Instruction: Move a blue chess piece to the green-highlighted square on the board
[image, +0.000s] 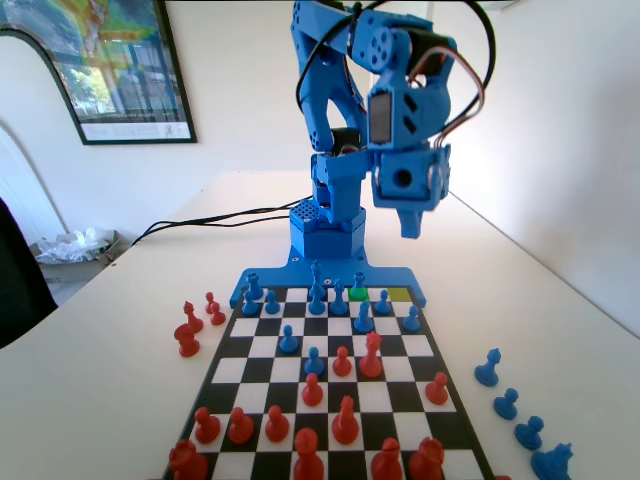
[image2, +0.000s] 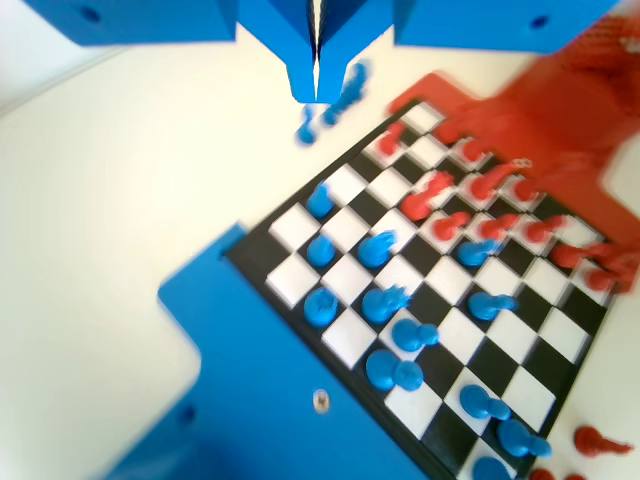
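Observation:
The blue arm is raised, and its gripper (image: 410, 230) hangs high over the table, to the right of the base and well above the board (image: 330, 400). In the wrist view the jaws of the gripper (image2: 317, 88) are pressed together with nothing between them. A blue chess piece (image: 359, 282) with a flaring top stands on the green-highlighted square (image: 357, 296) in the back row by the base. The paler yellow-green corner square (image: 400, 295) is bare. The wrist view of the board (image2: 440, 300) is blurred.
Other blue pieces crowd the rows near the base and red pieces (image: 345, 420) fill the near rows. Captured red pieces (image: 187, 335) lie left of the board and captured blue pieces (image: 508, 402) right of it. A black cable (image: 200, 220) runs across the table behind.

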